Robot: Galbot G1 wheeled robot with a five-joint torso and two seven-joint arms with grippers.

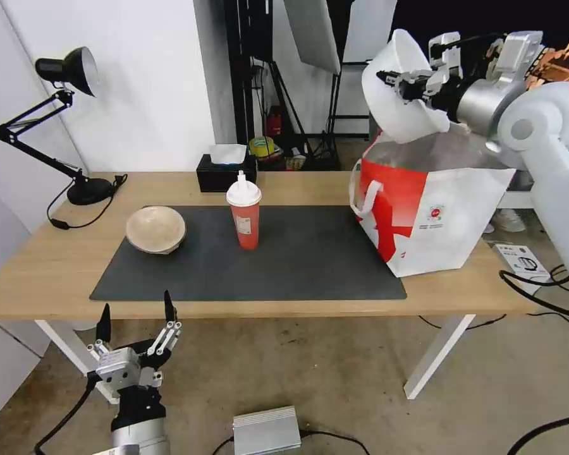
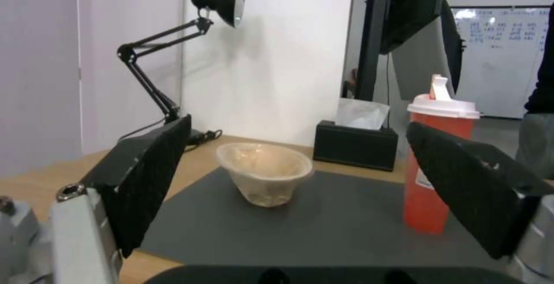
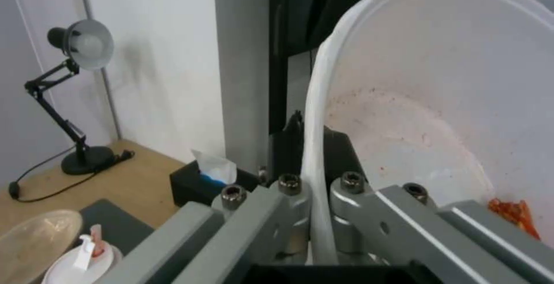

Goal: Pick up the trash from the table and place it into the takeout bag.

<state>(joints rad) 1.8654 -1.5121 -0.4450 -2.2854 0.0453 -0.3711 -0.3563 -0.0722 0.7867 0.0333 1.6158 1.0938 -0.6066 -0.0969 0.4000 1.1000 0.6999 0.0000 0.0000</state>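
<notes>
My right gripper [image 1: 401, 82] is shut on the rim of the white plastic bowl [image 1: 395, 95], holding it tipped on its side above the open takeout bag [image 1: 433, 212]. In the right wrist view the bowl [image 3: 439, 102] shows red stains and a few crayfish shells [image 3: 510, 214] at its low side, with the rim pinched between my fingers [image 3: 291, 201]. The red drink cup [image 1: 244, 215] stands on the dark mat [image 1: 284, 265], and the beige bowl [image 1: 156, 229] sits left of it. My left gripper [image 1: 136, 313] hangs open in front of the table's front edge, facing the beige bowl [image 2: 264, 172] and cup [image 2: 434, 162].
A black desk lamp [image 1: 69, 126] stands at the table's [image 1: 38, 265] back left and a black tissue box [image 1: 224, 172] at the back centre. A silver box [image 1: 265, 431] and cables lie on the floor. Light stands are behind the table.
</notes>
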